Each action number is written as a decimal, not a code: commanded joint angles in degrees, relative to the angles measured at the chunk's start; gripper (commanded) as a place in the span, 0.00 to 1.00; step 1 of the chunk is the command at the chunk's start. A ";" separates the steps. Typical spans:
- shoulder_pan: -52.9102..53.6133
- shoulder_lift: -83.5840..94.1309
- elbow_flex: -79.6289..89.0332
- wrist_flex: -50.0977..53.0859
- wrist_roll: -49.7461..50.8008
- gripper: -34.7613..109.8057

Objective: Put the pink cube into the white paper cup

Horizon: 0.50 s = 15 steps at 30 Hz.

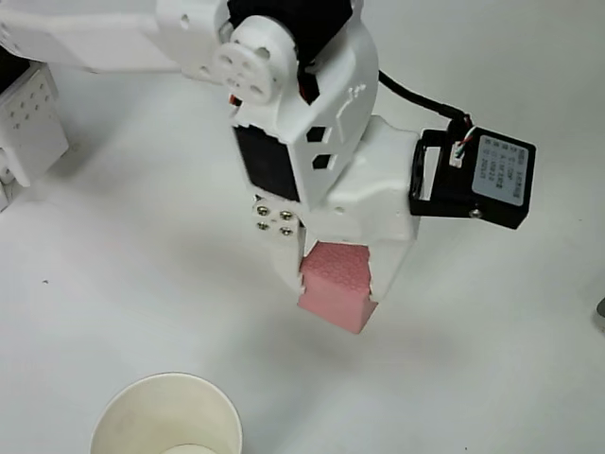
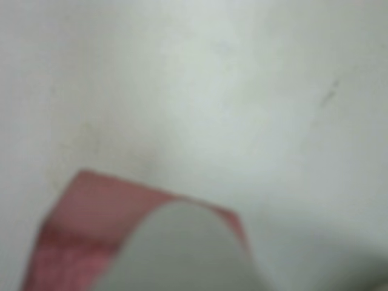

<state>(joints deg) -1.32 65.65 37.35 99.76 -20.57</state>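
Observation:
In the overhead view the pink cube (image 1: 336, 287) sits between the white fingers of my gripper (image 1: 338, 284), which is shut on it; its shadow on the table suggests it hangs above the surface. The white paper cup (image 1: 166, 420) stands upright at the bottom edge, left of and below the cube, its mouth open and partly cut off by the frame. In the blurred wrist view the pink cube (image 2: 79, 224) fills the lower left, with one pale fingertip (image 2: 182, 254) in front of it.
The white table (image 1: 492, 359) runs all around. A white block with holes (image 1: 26, 118) stands at the left edge. A black camera module (image 1: 482, 180) juts from the wrist to the right.

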 commanded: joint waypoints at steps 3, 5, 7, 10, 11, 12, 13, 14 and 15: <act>4.57 15.56 1.67 0.79 -2.29 0.31; 6.06 16.79 2.46 0.79 -3.08 0.32; 7.47 18.02 3.16 0.79 -3.78 0.32; 9.67 19.51 5.19 0.79 -4.48 0.32; 10.28 19.78 5.80 0.79 -4.75 0.32; 10.81 19.95 6.33 0.79 -5.01 0.32; 11.43 19.95 6.68 0.79 -5.36 0.32; 11.95 19.95 7.03 0.79 -5.62 0.32; 12.48 19.95 7.38 0.79 -5.80 0.32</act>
<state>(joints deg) 8.53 76.46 44.82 99.76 -25.14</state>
